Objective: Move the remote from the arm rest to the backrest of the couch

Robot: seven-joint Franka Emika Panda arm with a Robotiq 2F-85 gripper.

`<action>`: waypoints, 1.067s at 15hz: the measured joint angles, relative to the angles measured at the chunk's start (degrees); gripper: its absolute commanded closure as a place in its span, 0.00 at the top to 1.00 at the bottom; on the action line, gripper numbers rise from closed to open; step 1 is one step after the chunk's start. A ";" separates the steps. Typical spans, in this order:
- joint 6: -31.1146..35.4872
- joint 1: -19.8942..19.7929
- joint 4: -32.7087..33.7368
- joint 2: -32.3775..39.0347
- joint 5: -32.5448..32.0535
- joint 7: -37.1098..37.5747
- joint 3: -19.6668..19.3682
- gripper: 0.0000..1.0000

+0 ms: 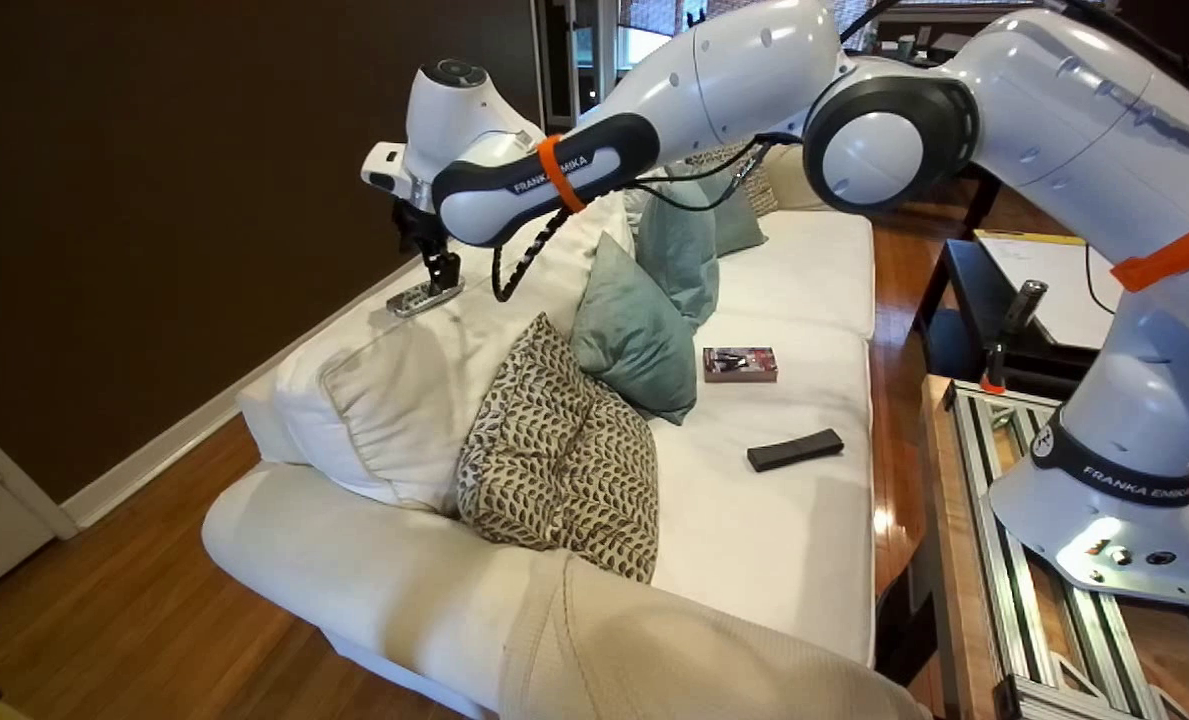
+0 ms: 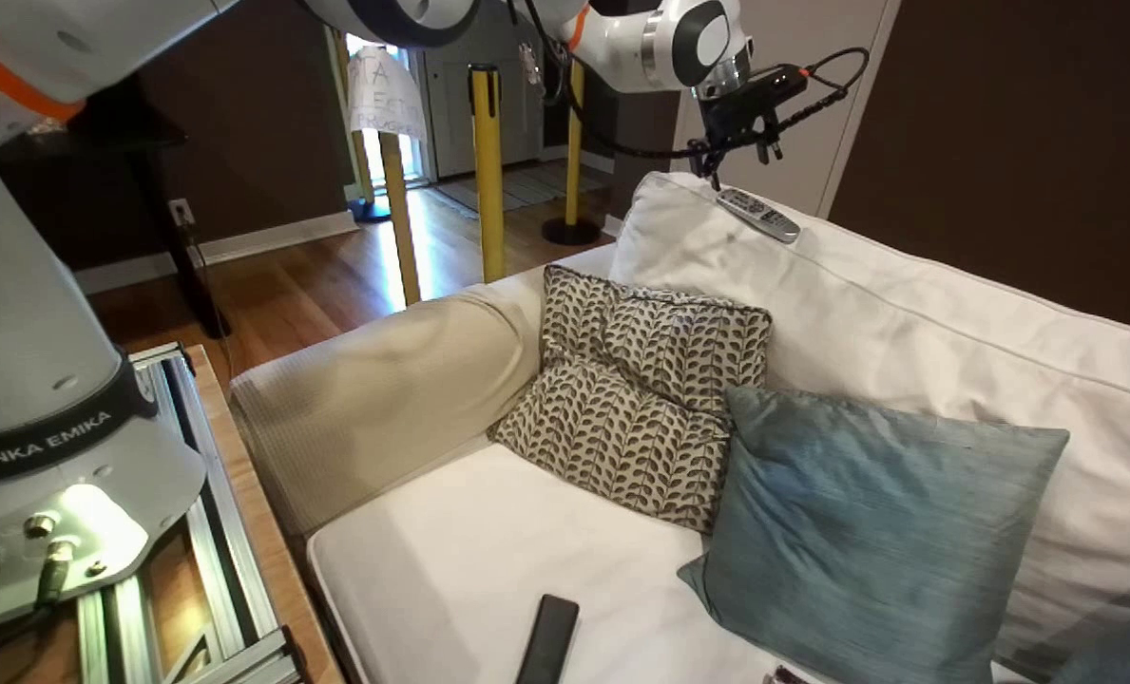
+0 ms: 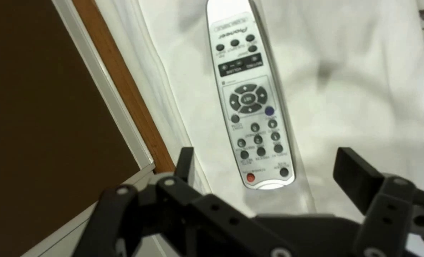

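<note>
The light grey remote lies on top of the backrest (image 1: 404,385) of the cream-white couch (image 1: 744,540), near the arm rest (image 1: 354,560) end. The remote shows in both exterior views (image 1: 412,301) (image 2: 762,217) and in the wrist view (image 3: 247,89), buttons up, its far end cut off by the frame edge. My gripper (image 1: 443,275) is just above the remote's near end. In the wrist view, its jaws (image 3: 263,157) are open and wide apart, one finger on each side of the remote, with gaps on both sides. The arm rest is partly under a beige cover.
A black-and-white patterned pillow (image 1: 564,460) and teal pillows (image 1: 639,335) lean against the backrest. A black remote (image 1: 796,450) and a small box (image 1: 741,366) lie on the seat. A dark wall (image 1: 204,150) stands behind the backrest.
</note>
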 measured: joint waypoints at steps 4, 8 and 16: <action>-0.41 0.79 -7.96 -6.48 0.22 12.46 -0.72 1.00; -0.27 1.93 -17.55 -13.29 -0.23 25.69 -2.16 1.00; 13.87 5.67 -37.96 -23.99 -8.36 48.20 -8.09 1.00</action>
